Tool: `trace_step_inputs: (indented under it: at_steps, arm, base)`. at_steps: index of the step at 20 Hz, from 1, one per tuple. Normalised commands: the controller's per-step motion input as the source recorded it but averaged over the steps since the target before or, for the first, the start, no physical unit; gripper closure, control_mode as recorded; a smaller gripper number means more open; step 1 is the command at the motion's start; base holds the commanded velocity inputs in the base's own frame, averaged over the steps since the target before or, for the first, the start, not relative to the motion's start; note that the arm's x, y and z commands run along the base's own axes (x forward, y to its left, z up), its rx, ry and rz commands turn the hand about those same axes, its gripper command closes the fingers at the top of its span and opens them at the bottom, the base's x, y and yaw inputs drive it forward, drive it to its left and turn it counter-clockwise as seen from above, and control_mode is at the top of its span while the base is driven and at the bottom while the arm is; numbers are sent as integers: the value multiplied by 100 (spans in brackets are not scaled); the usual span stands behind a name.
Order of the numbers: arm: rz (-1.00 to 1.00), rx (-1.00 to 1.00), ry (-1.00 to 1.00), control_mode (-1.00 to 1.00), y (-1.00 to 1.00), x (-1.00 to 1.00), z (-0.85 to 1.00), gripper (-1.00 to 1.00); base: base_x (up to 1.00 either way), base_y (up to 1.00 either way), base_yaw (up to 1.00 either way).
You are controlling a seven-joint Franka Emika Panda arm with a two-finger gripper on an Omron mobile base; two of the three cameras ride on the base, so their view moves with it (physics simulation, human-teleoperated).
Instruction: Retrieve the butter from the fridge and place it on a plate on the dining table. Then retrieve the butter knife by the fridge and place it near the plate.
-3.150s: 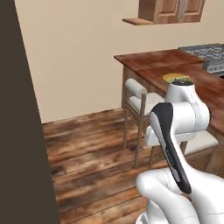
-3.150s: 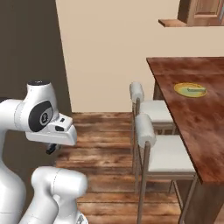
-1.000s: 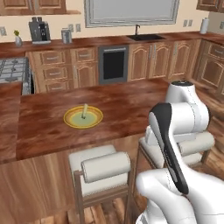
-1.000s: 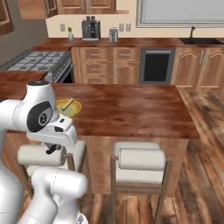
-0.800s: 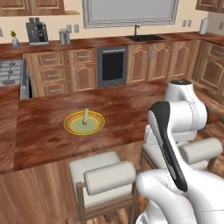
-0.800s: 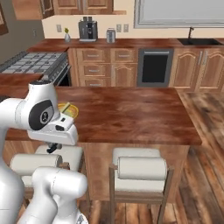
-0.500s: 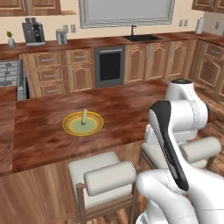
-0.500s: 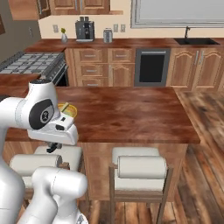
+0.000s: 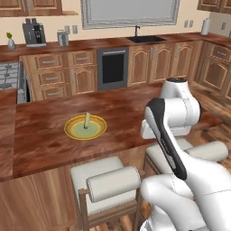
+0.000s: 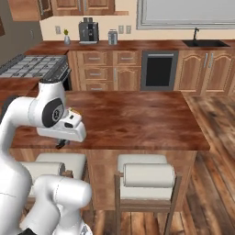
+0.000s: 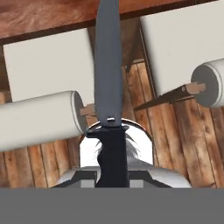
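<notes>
Reddish-brown glossy wood: the dining table (image 9: 54,135), a long worktop with two cushioned stools (image 9: 106,182) tucked beneath its near edge. Plate (image 9: 85,128), yellow rim and pale green centre, on the worktop ahead and to the arm's left; a pale stick, probably the butter (image 9: 86,120), lies on it. Butter knife (image 11: 108,65), dark grey, clamped by its black handle in the closed claw (image 11: 112,173), blade's long axis running straight out from the claw toward the worktop edge. No legible brands or writing.
</notes>
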Motion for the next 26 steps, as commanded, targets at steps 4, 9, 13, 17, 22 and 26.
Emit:
trace_step_inputs:
  at_steps: [4, 9, 13, 17, 22, 26]
  arm:
    - [0, 0, 0, -100, 25, 100, 0, 100]
    - [-5, 0, 0, -100, 44, 100, -13, 100]
    - [-3, 0, -4, -100, 31, 100, -28, 100]
    - [0, 2, -11, -100, 2, 100, -46, 100]
    - [0, 0, -7, -100, 0, 100, -48, 100]
    - [0, 0, 1, -100, 0, 100, -40, 100]
  base:
    - [0, 0, 0]
    - [0, 0, 0]
    - [0, 0, 0]
    - [0, 0, 0]
    - [0, 0, 0]
    - [0, 0, 0]
